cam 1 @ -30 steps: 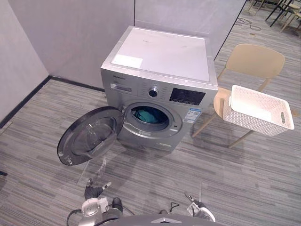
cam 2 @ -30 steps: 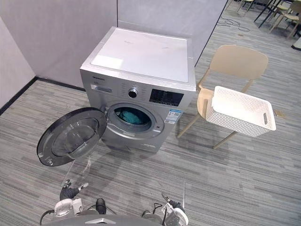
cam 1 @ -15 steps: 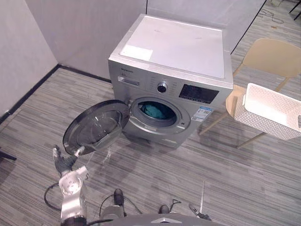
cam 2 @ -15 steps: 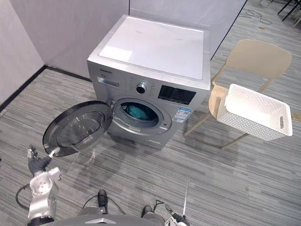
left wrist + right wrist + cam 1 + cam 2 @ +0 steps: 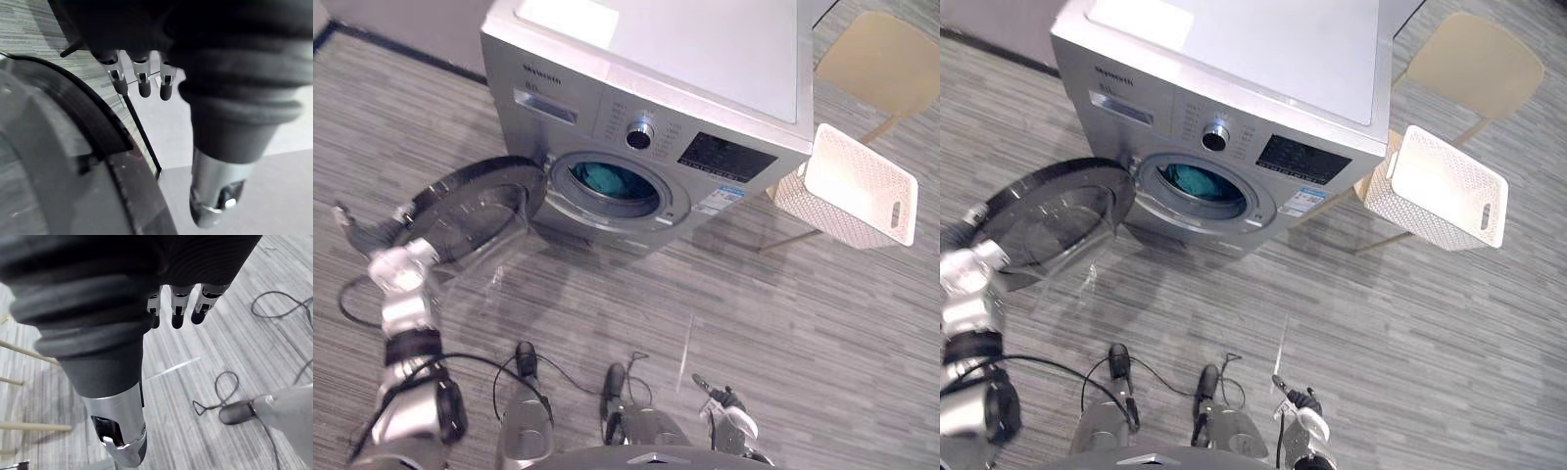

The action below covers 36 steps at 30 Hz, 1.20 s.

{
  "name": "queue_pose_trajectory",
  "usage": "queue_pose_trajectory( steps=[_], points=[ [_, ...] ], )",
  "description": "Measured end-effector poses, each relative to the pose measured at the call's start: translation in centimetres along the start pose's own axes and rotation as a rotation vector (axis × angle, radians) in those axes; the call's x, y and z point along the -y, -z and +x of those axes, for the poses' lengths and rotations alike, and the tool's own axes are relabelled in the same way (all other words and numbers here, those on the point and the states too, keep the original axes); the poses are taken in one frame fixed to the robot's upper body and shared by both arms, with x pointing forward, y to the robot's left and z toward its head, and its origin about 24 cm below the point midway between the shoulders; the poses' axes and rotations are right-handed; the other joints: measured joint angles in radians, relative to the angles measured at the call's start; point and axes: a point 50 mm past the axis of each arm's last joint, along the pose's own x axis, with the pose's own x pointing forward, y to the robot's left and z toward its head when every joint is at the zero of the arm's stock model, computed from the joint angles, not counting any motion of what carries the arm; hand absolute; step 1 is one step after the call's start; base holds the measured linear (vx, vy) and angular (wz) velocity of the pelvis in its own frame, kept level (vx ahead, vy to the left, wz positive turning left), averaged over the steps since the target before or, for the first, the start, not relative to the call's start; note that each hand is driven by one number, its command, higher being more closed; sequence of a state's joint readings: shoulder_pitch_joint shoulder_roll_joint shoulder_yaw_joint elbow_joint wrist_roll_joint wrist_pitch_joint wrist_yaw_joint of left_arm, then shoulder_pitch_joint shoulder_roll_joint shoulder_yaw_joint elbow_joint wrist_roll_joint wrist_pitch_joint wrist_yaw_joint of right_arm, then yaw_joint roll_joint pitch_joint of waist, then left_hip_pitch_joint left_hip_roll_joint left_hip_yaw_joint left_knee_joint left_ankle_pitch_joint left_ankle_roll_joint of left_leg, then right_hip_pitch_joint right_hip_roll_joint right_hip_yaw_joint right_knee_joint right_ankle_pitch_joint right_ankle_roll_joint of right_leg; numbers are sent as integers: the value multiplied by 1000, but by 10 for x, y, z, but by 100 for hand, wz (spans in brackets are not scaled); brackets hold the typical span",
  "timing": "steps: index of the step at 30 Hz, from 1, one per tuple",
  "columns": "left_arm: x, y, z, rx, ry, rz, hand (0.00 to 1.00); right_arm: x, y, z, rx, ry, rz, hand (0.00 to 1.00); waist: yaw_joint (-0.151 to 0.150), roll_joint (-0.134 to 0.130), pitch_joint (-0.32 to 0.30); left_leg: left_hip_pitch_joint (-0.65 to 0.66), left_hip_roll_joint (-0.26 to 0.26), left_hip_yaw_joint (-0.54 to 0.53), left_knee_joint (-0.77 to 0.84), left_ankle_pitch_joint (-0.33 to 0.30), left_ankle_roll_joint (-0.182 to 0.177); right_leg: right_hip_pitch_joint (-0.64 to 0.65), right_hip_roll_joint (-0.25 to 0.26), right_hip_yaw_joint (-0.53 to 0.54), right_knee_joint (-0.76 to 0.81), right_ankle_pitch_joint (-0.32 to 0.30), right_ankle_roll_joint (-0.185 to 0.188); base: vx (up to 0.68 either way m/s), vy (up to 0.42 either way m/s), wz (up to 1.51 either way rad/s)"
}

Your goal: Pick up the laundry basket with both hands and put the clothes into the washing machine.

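Washing machine (image 5: pixel 646 88): silver front-loader, standing on grey striped floor (image 5: pixel 773 304). Its round door (image 5: pixel 475 211) is swung fully open toward the robot's left. A bundle of teal clothes (image 5: pixel 607 179) lies inside the drum, visible through the opening.

Laundry basket (image 5: pixel 857 181): white, perforated, with a slot handle in its end wall. It sits on the seat of a beige chair (image 5: pixel 876 64) just beside the machine's right side, well apart from both hands.

Left hand (image 5: pixel 370 235): raised at the outer edge of the open door, on the side away from the drum. In the left wrist view its fingers (image 5: pixel 141 84) hang straight and loose with the thumb apart — nothing held. The door's dark rim runs close beside them; whether they touch it cannot be told.

Right hand (image 5: pixel 722 399): low, near the robot's body, over bare floor. In the right wrist view the fingers (image 5: pixel 177 313) are extended and relaxed — nothing in its grasp.
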<state>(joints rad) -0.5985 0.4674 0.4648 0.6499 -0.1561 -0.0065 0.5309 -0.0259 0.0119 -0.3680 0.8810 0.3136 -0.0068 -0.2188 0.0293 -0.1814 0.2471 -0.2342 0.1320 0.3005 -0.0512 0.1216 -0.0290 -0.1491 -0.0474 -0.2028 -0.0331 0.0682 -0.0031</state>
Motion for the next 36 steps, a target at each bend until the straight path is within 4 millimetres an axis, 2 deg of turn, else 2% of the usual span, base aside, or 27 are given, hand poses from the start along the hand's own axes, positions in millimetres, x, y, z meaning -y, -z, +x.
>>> queue_pose_trajectory(
  steps=[1, 3, 5, 8, 11, 12, 14, 16, 17, 19, 20, 22, 23, 24, 26, 27, 29, 30, 31, 34, 36],
  points=[
    [2, -15, 11, 14, -8, -14, 0, -2, -1, 0, 5, -9, -4, 0, 0, -14, 16, -8, 1, 0, 3, 0, 0, -4, 1, 1, -8, 6, 2, -42, 11, -8],
    [6, -31, 21, 22, -10, -27, 0, -3, -3, 0, 15, -12, 2, 0, 0, -29, 26, -36, 4, -1, 14, 0, 0, -26, 1, 2, -16, 21, 3, -33, 14, -6],
    [6, -36, 25, 15, -12, -40, 0, -7, -6, 1, 26, -27, -14, 0, -3, -36, 48, -42, 4, -1, 17, 0, 1, -27, 1, 3, -27, 34, 2, -24, 30, -4],
    [7, -28, 24, -2, 3, -13, 0, -8, -4, 1, 16, -32, -5, 0, -1, -39, 66, -42, 3, -2, 18, 0, 2, -25, 0, 3, -30, 41, 4, -18, 30, 0],
    [2, -2, 16, -51, 14, 37, 0, -6, 1, 1, -10, -21, -4, 0, -1, -38, 67, -37, 1, -1, 19, 0, 2, -23, -1, 0, -27, 41, 4, 3, 11, 0],
    [-2, 14, 10, -78, 23, 74, 0, -5, 3, 1, -19, -16, -5, 0, -1, -34, 70, -28, 0, -1, 19, 0, 2, -18, -4, -1, -20, 41, 4, 5, 45, 1],
    [-4, 44, -6, -132, 68, 128, 0, -3, 6, 1, -31, -6, -3, 0, 0, -25, 76, -1, -8, -1, 16, 0, 2, 6, -11, -2, -16, 41, 5, 5, 65, 2],
    [-4, 96, -43, -253, 173, 219, 0, 0, 8, 2, -45, 6, -1, 0, 2, -2, 78, 39, -25, -1, 5, -3, 1, 35, -30, -3, -6, 25, 27, -10, 77, 1],
    [-3, 110, -54, -296, 208, 233, 0, 1, 8, 2, -48, 8, -1, 0, 2, 6, 77, 48, -30, -1, -3, -3, 1, 39, -36, -3, -2, 16, 41, -21, 95, -1],
    [2, 161, -110, -470, 369, 309, 0, -1, 8, 2, -59, 9, 11, 0, -4, 21, 75, 71, -56, 2, -25, -2, 3, 45, -61, -3, 12, -19, 81, -44, 105, -3],
    [2, 172, -125, -515, 416, 338, 0, -1, 9, 2, -66, 10, 13, 0, -7, 22, 75, 74, -62, 4, -25, -3, 2, 47, -69, -3, 14, -28, 88, -47, 100, -1],
    [0, 209, -182, -683, 588, 455, 0, -6, 14, 0, -83, 0, 20, 0, -29, 26, 69, 82, -75, 9, -25, -9, 3, 49, -84, 0, 26, -45, 103, -32, 89, 1],
    [0, 216, -197, -719, 640, 478, 0, -7, 16, -1, -88, -3, 23, 0, -33, 28, 68, 86, -76, 15, -25, -9, 3, 49, -85, 1, 28, -45, 103, -24, 69, -11],
    [0, 225, -223, -762, 741, 519, 0, -8, 21, -2, -102, -6, 26, 0, -34, 30, 67, 97, -76, 31, -25, -9, 3, 53, -87, 10, 30, -45, 103, -21, 45, -15],
    [8, 230, -258, -773, 930, 579, 0, -3, 28, -5, -122, 7, 27, 0, -36, 50, 46, 112, -77, 41, -26, -10, 4, 64, -85, 26, 30, -46, 103, -20, 27, -14],
    [10, 230, -265, -766, 981, 594, 0, 1, 29, -5, -123, 16, 24, 0, -37, 59, 31, 113, -77, 48, -26, -11, 5, 64, -85, 28, 30, -48, 102, -6, 11, -14],
    [28, 221, -286, -701, 1146, 574, 0, 19, 36, -6, -137, 59, 21, 0, -46, 107, -31, 124, -78, 59, -27, -16, 6, 65, -84, 42, 28, -54, 108, 13, -1, -19],
    [30, 220, -286, -694, 1156, 568, 0, 21, 36, -6, -138, 64, 23, 0, -48, 112, -34, 127, -78, 61, -27, -18, 6, 66, -84, 45, 28, -55, 109, 12, -9, -24],
    [36, 216, -287, -667, 1185, 551, 0, 28, 37, -6, -143, 85, 38, 0, -49, 131, -46, 143, -77, 69, -32, -21, 6, 78, -83, 57, 23, -58, 112, -1, -7, -19],
    [39, 215, -283, -632, 1202, 578, 0, 45, 45, -8, -172, 126, 64, 0, -68, 163, -82, 153, -72, 82, -32, -24, 6, 84, -78, 65, 10, -61, 122, 9, -23, -18],
    [34, 218, -275, -628, 1185, 612, 0, 50, 46, -8, -180, 147, 80, 0, -73, 165, -83, 163, -67, 85, -32, -24, 6, 95, -71, 73, 1, -60, 124, 25, -37, -10]
  ],
)
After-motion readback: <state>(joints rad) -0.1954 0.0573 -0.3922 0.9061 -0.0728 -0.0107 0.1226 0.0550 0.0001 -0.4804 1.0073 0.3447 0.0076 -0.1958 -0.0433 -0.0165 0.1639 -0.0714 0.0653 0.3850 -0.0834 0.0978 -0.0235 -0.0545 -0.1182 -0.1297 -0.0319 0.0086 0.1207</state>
